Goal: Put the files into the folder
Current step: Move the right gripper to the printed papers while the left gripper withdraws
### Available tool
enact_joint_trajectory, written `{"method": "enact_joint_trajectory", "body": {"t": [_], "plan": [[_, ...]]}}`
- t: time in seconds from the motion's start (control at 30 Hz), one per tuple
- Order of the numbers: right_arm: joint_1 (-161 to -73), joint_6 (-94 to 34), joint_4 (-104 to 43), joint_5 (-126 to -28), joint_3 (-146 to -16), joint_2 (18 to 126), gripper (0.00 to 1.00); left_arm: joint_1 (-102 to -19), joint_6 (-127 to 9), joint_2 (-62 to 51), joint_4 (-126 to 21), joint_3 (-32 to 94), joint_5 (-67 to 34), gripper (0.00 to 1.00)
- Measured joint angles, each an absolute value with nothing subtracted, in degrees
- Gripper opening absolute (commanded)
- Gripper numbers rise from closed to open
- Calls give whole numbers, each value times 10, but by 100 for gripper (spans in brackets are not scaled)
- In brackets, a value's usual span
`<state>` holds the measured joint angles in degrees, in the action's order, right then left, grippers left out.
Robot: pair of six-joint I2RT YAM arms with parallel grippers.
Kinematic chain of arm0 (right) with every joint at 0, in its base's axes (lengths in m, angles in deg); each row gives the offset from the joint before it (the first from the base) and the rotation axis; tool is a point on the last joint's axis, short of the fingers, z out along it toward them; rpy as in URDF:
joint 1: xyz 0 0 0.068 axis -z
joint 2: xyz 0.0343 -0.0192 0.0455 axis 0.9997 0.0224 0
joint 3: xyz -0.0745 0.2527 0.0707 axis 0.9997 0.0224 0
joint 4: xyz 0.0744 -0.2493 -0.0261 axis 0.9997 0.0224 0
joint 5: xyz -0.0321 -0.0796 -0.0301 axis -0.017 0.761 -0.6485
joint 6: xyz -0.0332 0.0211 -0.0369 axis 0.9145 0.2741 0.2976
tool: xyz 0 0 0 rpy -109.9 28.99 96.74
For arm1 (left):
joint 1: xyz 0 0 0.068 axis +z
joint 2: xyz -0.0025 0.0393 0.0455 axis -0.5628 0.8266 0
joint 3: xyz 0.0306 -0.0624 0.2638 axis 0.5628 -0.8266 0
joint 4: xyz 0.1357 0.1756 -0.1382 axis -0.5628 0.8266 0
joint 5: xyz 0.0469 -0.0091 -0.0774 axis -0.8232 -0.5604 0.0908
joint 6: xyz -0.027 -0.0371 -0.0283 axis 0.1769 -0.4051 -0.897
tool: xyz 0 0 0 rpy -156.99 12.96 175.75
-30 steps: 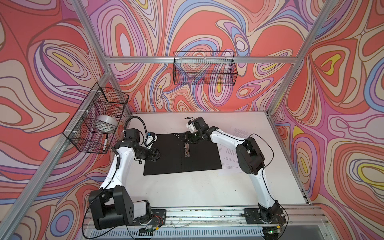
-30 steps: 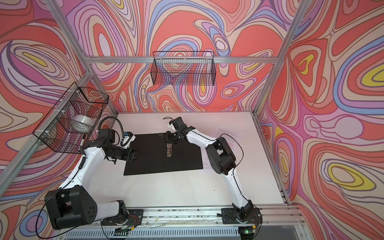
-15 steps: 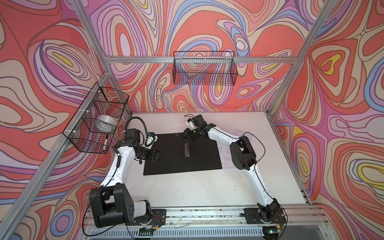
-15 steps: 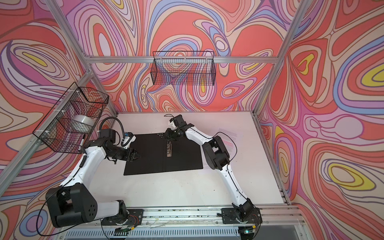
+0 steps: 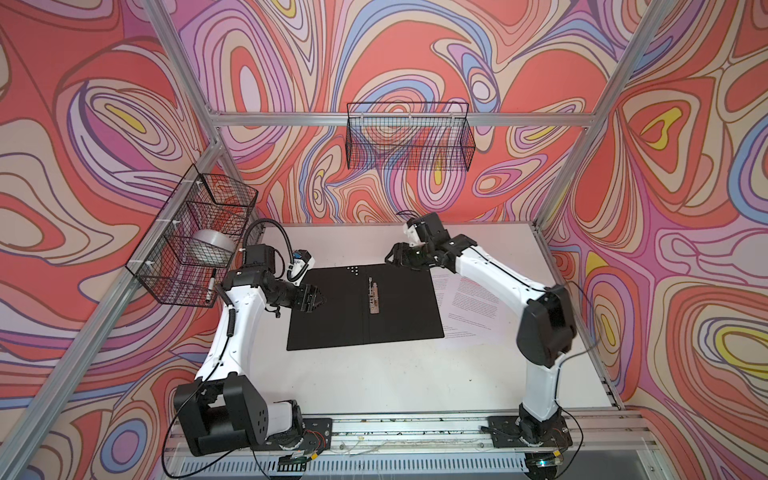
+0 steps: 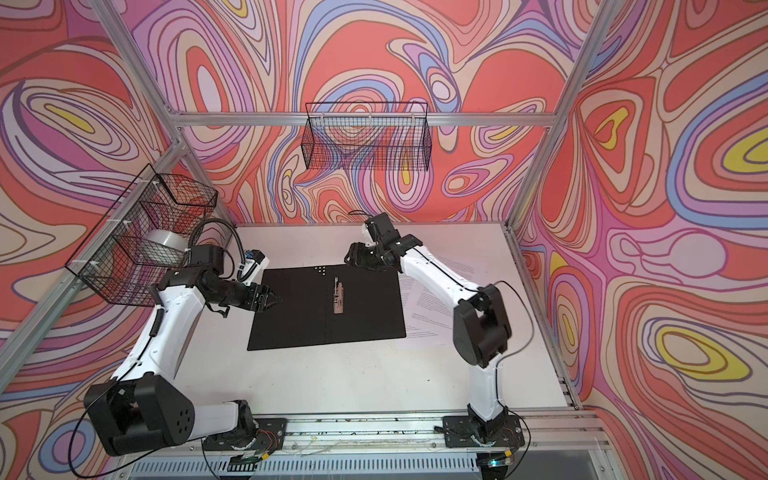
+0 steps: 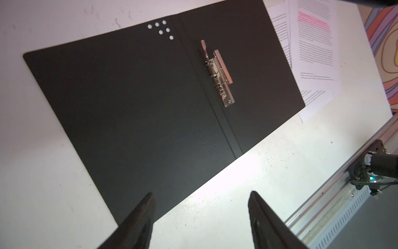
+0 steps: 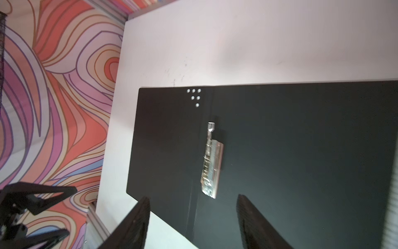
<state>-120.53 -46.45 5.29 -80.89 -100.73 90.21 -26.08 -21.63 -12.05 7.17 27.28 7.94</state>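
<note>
Since the folder [image 5: 363, 305] lies wide open on the worktop [image 5: 395, 386] with its black inside up, that part looks done in both top views, but the files [image 5: 471, 307] are not in it yet. They lie flat just beside its right edge, touching it. I count one folder, one pile of files and two arms. The left fingers [image 5: 316, 300] hang at the folder's left edge and the right fingers [image 5: 392, 257] at its far edge. From up here I can't tell how wide they are.

From the left wrist, the left fingers are spread apart with nothing between them. One metal clip [image 7: 217, 74] sits by the fold, and six little white dots [image 7: 160, 30] sit by the fold too, at the far edge. Of the files I count at least two, maybe three. The top one has pink lines, and their edges overlap.

From the right wrist, the right fingers are spread apart too, holding nothing, above the folder. I'd say what is left is lifting the files, laying them inside, and shutting it.
</note>
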Motion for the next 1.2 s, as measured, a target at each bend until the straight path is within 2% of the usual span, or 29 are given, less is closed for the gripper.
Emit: {"method": "enact_joint_trajectory", "body": {"t": [0.23, 0.43, 0.67, 0.83, 1.2], "plan": [[-1152, -521, 127, -694, -765, 642, 84, -301, -216, -126, 72, 263, 104, 70], [-1056, -555, 200, -663, -631, 566, 90, -345, -235, -126, 68, 248, 109, 70], [-968, -547, 203, -668, -585, 587, 90, -392, -263, -123, 40, 237, 101, 71], [-905, -527, 174, -690, -568, 660, 91, -415, -278, -110, 21, 230, 77, 71], [-878, -488, 147, -710, -599, 760, 94, -415, -286, -94, -5, 194, 34, 71]]}}
